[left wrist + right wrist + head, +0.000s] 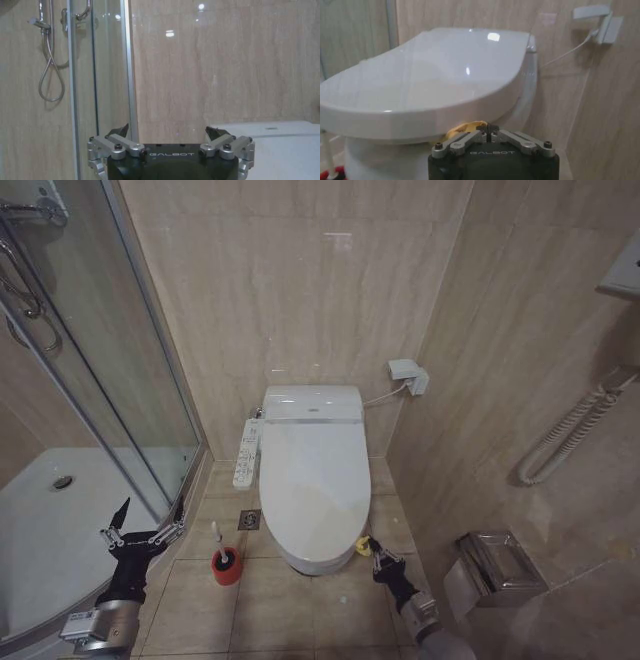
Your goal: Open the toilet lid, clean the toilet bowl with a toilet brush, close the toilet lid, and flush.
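The lid lies flat and closed over the bowl, against the back wall. At the lid's front right edge, the right gripper sits low with its fingers together, tips just beside the yellow loop; whether they pinch it is unclear. Left of the bowl, the brush stands upright in its red holder on the floor. Further left of the bowl, by the shower glass, the left gripper hovers with fingers spread wide, holding nothing.
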Motion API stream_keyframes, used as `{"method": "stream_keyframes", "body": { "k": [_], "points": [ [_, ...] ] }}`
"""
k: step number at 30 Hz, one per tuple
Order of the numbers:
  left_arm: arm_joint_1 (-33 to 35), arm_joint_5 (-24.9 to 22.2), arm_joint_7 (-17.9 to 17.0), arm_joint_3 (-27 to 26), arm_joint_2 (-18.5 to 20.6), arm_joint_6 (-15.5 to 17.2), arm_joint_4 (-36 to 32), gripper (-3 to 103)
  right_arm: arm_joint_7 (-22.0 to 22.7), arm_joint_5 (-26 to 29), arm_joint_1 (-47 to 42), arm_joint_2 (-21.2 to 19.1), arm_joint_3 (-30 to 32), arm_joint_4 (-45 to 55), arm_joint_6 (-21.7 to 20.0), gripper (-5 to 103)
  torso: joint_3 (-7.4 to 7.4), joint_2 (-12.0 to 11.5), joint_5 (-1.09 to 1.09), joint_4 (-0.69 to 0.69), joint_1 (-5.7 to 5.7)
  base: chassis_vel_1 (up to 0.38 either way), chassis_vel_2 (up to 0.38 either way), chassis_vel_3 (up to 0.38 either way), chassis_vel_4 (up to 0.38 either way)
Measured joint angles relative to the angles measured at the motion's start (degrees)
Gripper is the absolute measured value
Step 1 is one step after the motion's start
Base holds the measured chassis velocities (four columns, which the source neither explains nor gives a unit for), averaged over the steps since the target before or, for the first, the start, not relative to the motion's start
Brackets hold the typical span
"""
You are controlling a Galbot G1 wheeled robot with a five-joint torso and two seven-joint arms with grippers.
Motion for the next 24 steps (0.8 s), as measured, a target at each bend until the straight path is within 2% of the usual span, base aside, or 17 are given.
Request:
{"method": "stream_keyframes", "body": {
  "k": [15, 19, 24],
  "points": [
    [0.0, 0.0, 0.0, 0.0, 0.0, 0.0, 0.0, 100, 1.2, 5.2, -1.9, 1.1, 5.7, 9.9, -0.7, 0, -0.01, 0.0, -0.01, 0.0, 0.0, 0.0, 0.0, 0.0, 0.0],
    [0.0, 0.0, 0.0, 0.0, 0.0, 0.0, 0.0, 100, 2.1, 6.4, -2.2, 1.5, 7.0, 13.3, -1.7, 0, -0.01, 0.0, -0.02, 0.0, 0.0, 0.0, 0.0, 0.0, 0.0],
    [0.0, 0.0, 0.0, 0.0, 0.0, 0.0, 0.0, 100, 5.4, 9.2, -2.4, 2.6, 8.5, 18.9, -4.6, 0, -0.01, 0.0, -0.03, 0.0, 0.0, 0.0, 0.0, 0.0, 0.0]
  ]
}}
